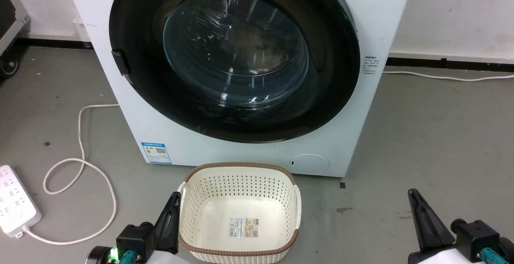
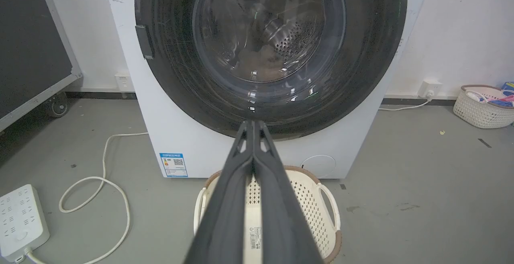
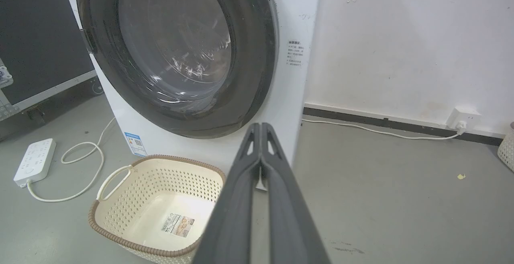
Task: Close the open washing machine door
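Well, from my seat the large round black-rimmed washing machine door (image 1: 235, 61) with its bulging clear glass bowl looks swung home against the front of the white boxy washing machine (image 1: 180, 147), latch tab on my left. Whether the catch has clicked I cannot tell. The left end effector (image 2: 252, 124) has its two dark fingers pressed together on nothing, and the right end effector (image 3: 261, 125) is likewise pinched shut and empty. Both hang low, apart from the door.

My worry is a false finish: if the latch has not caught, the door may swing out. If I push to seat it, closed fingertips on that curved glass could skid sideways, so I would press the black rim near the latch instead. The cream perforated plastic basket (image 1: 192, 199) with a brown woven rim sits on the grey floor just in front of the machine, so rolling forward would shove it into the front panel. The white cable (image 1: 80, 135) and white power strip (image 1: 16, 207) on the left could snag a wheel.

That basket holds only a label stuck to its bottom. A second pale basket (image 2: 480, 111) by the wall holds coloured items I cannot identify. Behind the glass, the steel drum (image 2: 297, 39) shows a brownish patch, and I cannot say whether it is cloth or reflection.
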Robot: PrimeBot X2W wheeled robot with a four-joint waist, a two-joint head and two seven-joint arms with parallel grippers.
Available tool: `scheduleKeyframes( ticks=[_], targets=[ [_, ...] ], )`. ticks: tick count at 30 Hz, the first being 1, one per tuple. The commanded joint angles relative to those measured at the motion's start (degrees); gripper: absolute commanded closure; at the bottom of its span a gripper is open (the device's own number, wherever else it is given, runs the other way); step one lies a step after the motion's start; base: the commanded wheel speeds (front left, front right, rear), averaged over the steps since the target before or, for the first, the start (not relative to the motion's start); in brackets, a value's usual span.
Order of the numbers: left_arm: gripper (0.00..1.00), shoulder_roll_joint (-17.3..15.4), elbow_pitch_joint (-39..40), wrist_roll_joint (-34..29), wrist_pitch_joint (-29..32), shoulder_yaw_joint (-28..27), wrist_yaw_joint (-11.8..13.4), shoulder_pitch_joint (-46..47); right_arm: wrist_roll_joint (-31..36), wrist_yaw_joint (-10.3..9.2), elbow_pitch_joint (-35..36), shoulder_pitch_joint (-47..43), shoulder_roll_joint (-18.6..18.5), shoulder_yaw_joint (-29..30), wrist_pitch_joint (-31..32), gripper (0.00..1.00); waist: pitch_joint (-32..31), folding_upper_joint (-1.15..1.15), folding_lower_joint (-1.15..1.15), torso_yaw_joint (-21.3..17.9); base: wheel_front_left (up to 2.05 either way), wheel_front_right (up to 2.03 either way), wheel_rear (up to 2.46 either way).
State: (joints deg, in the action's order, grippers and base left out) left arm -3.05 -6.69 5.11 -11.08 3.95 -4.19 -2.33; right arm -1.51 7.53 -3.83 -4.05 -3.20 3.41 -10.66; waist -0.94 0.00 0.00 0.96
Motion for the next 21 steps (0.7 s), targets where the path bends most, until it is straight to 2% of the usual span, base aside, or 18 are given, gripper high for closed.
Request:
scheduleKeyframes(
  ticks=[1, 21],
  targets=[
    [1.0, 0.02, 0.38, -0.51, 0.32, -0.29, 0.25, 0.55, 0.23, 0.0, 0.49, 0.94, 0.09, -0.14, 0.27, 1.0, 0.02, 0.0, 0.0, -0.02, 0.0, 0.0, 0.0],
    [1.0, 0.05, 1.69, -1.46, 2.55, -1.05, 1.07, 0.92, 0.5, -0.01, 1.18, 1.58, 0.14, -0.82, 2.42, 1.0, 0.21, 0.0, 0.0, -0.21, 0.0, 0.0, 0.0]
  ],
)
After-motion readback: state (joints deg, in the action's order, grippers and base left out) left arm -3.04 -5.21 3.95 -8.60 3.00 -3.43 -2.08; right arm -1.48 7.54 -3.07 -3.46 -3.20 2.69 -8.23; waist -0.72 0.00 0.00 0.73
